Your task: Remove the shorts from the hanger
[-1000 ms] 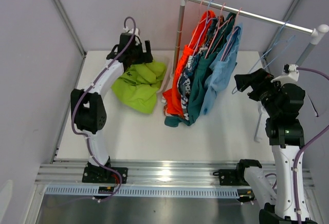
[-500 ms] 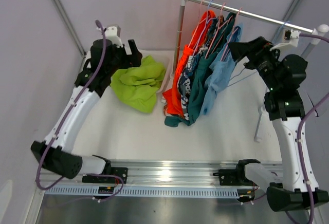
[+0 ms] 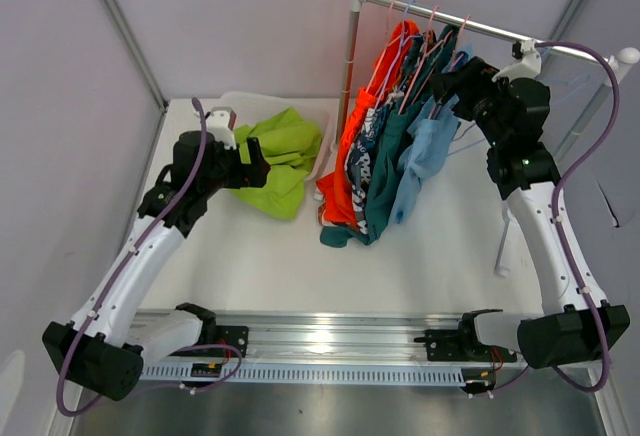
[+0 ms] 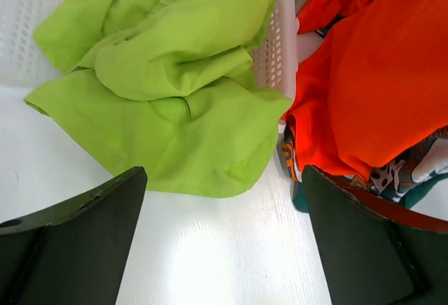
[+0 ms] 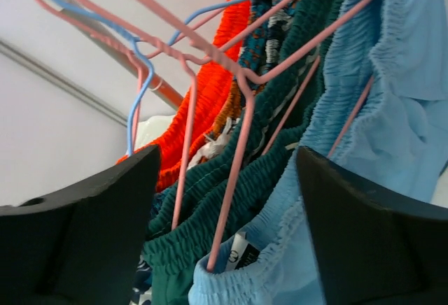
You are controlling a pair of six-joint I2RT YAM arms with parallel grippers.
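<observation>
Bright, even light; soft shadows; glare on base rail (image 3: 320, 339)

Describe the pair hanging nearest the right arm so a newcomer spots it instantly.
Find the metal rail at the back right. Of everything bunched on it, the light blue shorts hang outermost on the right. They are the only pale pair there.

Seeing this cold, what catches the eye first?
Crumpled lime green fabric shorts spill over a white plastic basket at back left. Beside them, bright orange shorts, dark teal shorts and light blue shorts hang from a metal rail, the open right gripper at the light blue waistband.
</observation>
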